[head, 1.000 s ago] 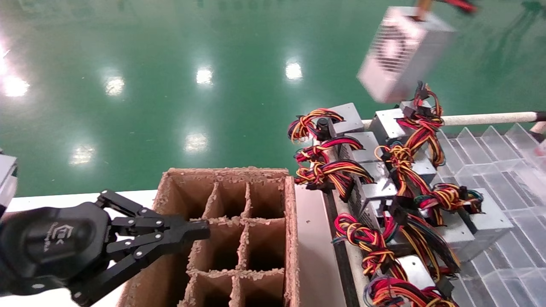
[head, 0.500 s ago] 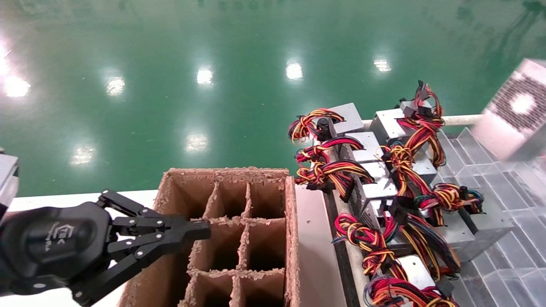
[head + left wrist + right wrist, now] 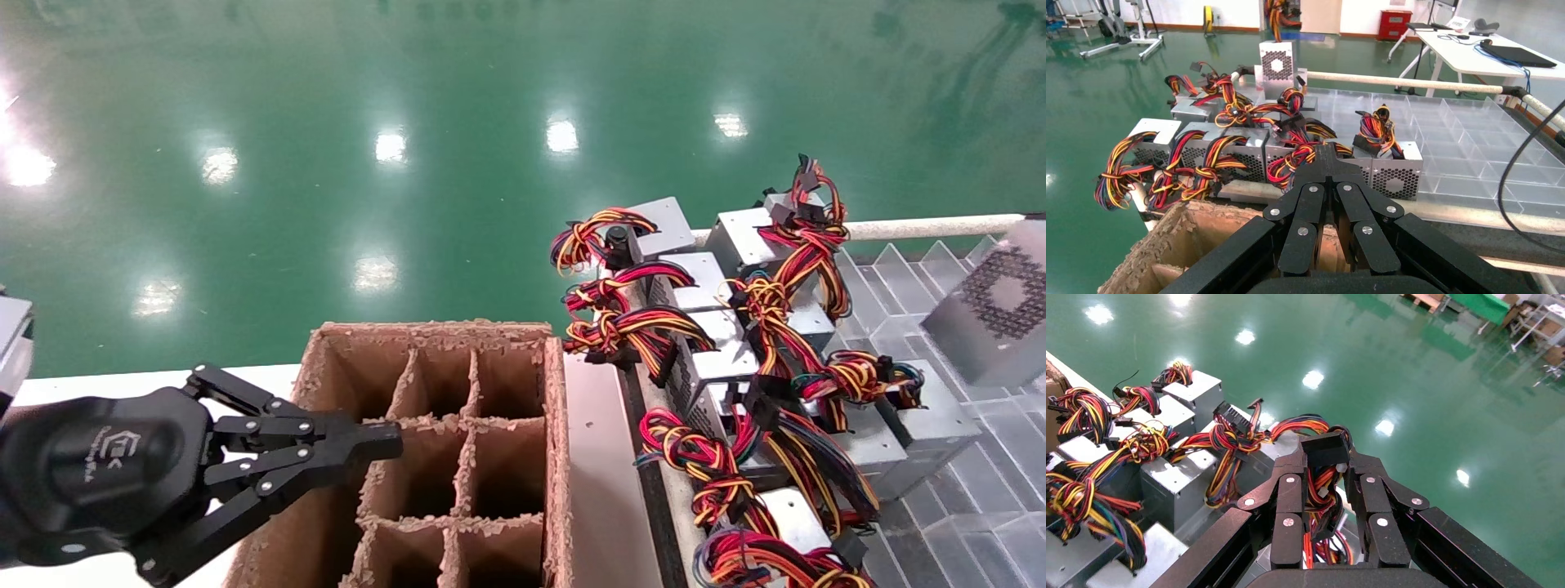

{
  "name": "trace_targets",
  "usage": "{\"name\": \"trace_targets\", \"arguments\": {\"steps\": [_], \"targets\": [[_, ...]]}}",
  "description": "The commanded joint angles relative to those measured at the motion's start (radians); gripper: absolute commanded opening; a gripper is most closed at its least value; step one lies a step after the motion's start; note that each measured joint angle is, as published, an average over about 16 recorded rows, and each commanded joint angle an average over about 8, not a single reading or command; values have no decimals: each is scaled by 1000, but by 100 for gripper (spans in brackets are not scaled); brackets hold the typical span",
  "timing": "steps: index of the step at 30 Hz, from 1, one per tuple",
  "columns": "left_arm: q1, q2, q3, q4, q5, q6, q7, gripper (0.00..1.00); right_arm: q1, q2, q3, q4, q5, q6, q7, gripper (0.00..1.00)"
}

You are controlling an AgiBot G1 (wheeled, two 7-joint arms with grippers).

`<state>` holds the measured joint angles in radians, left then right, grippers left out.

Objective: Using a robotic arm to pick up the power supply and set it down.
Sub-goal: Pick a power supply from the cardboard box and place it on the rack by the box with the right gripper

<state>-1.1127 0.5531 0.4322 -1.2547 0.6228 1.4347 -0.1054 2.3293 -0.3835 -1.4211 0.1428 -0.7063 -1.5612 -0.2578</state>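
Fingers [image 3: 1324, 478] of right gripper clamp power supply's [image 3: 993, 314] wires.

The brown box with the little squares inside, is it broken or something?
A bit. The cardboard box has ragged, crumbly top edges on its walls and dividers, as if torn or chewed. The left gripper, shut, hovers at its left edge. Its compartments look empty.

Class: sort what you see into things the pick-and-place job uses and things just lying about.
In use: silver-grey perforated metal power supply box; black right pincer, shut on its red-yellow wire bundle.
Lying about: brown divided cardboard carton; clear plastic compartment tray; look-alike silver supplies; parked left pincer.
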Motion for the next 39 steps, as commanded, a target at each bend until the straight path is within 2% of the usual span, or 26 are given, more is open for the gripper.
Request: {"name": "trace_targets", "arguments": {"steps": [1, 9, 16, 24, 39], "targets": [[0, 0, 0, 0, 0, 0, 0, 0, -40, -8, 4, -13, 21, 4, -9, 0], [0, 0, 0, 0, 0, 0, 0, 0, -191, -90, 39, -94, 94, 79, -52, 0], [0, 0, 0, 0, 0, 0, 0, 0, -244, -131, 63, -134, 130, 154, -79, 0], [0, 0, 0, 0, 0, 0, 0, 0, -265, -149, 63, -133, 130, 154, -83, 0], [0, 0, 0, 0, 0, 0, 0, 0, -325, -233, 73, -124, 145, 159, -70, 0]]}}
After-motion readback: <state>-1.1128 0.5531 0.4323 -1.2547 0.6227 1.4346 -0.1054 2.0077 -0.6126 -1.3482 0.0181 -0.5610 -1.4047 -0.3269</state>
